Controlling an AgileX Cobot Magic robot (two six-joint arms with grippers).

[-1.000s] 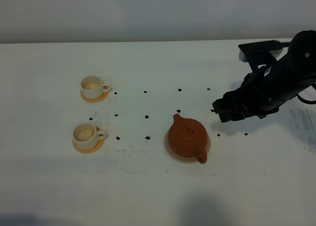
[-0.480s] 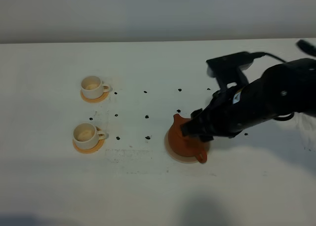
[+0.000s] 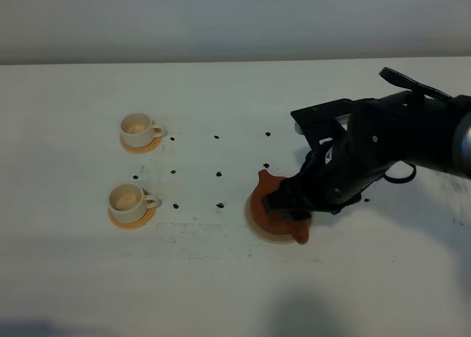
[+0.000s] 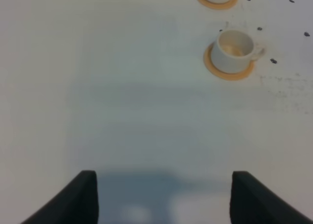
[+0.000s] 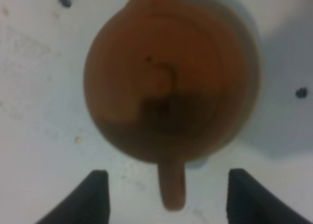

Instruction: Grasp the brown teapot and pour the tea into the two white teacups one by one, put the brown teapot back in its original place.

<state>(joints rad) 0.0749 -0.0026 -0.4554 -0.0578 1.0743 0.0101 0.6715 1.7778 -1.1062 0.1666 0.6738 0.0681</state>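
Right claw: my right claw (image 5: 166, 198) is spread wide and pinches nothing. It hangs low above the teapot.
Fingers: my two dark fingers (image 5: 98, 194) stand one on each side of the loop handle (image 5: 172, 187), apart from it.
Teapot: the squat reddish-brown clay teapot (image 5: 166, 82) stands upright under my wrist, lid on. From the high camera my arm covers most of it, and the short spout (image 3: 263, 176) points to the far side of the tabletop.
Resting place: the teapot sits on the flat round pale beige disc (image 3: 251, 219), whose rim shows around its base.
Tabletop: the white tabletop (image 3: 221, 278) carries small black dots (image 3: 218, 174) between teapot and cups.
Cups: two small cream-white teacups (image 3: 126, 198) stand well apart from the teapot, to my left. Each is on a round orange-tan coaster (image 3: 132, 219), one cup behind the other.
Left claw: my left claw (image 4: 164, 197) is spread too, holds nothing, and is over bare tabletop short of the cups.
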